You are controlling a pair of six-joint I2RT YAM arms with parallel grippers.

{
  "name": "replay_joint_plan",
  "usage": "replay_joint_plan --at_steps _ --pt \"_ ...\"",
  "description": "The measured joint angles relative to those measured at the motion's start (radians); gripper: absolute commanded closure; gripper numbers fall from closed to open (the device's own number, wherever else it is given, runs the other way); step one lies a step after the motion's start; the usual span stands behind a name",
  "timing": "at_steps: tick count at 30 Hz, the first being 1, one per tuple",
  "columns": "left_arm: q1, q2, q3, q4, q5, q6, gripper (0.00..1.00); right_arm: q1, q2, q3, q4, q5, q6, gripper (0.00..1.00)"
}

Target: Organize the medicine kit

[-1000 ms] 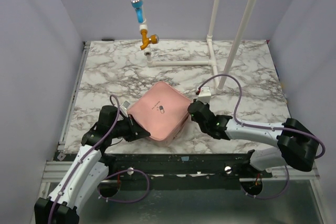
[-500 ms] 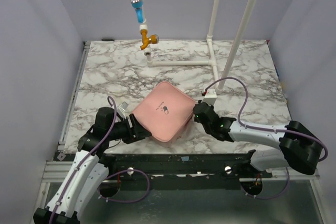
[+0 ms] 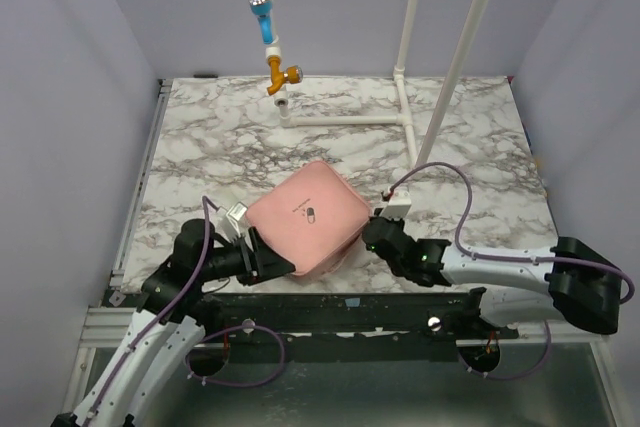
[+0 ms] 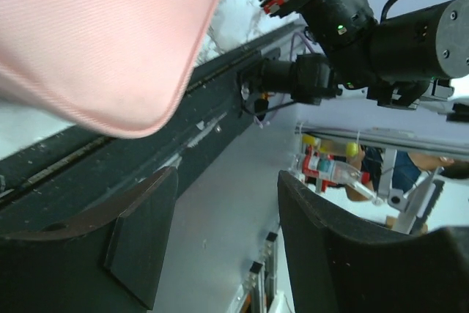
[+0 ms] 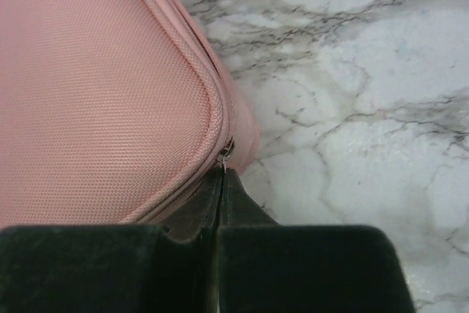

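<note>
The pink medicine kit lies closed on the marble table, its dark grey pill logo facing up. My left gripper stands open just off the kit's near-left corner, close to the table's front edge. In the left wrist view the kit fills the upper left, and nothing sits between the left gripper's dark fingers. My right gripper is at the kit's right corner. In the right wrist view the right gripper is shut on the small metal zipper pull at the kit's rounded corner.
A white pipe frame stands at the back of the table, with a blue and orange fitting hanging from a post. The black front rail runs just below both grippers. Bare marble lies right of the kit.
My left gripper has opened, let go of the kit's near-left corner and drawn back toward the front edge. My right gripper has slid nearer along the kit's right edge, staying shut.
</note>
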Motion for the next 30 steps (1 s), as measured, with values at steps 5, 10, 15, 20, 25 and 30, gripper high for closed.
replay_joint_plan --at_steps 5,10,15,20,25,30 --pt "-0.13 0.026 -0.031 0.069 -0.011 -0.069 0.41 0.11 0.048 0.04 -0.042 0.041 0.068 0.99" --pt "-0.284 0.142 -0.026 0.107 -0.089 -0.094 0.41 0.128 0.077 0.056 -0.042 0.053 0.099 0.99" --pt "-0.369 0.203 -0.018 0.127 -0.187 -0.113 0.41 0.133 0.08 0.058 -0.045 0.06 0.118 0.99" --pt "-0.427 0.27 -0.016 0.13 -0.288 -0.128 0.41 0.135 0.082 0.057 -0.045 0.065 0.135 0.99" --pt "-0.446 0.332 0.01 0.112 -0.369 -0.142 0.41 0.135 0.082 0.053 -0.04 0.067 0.149 0.99" --pt "-0.446 0.312 0.036 0.066 -0.507 -0.161 0.41 0.157 0.08 0.047 -0.034 0.069 0.152 0.99"
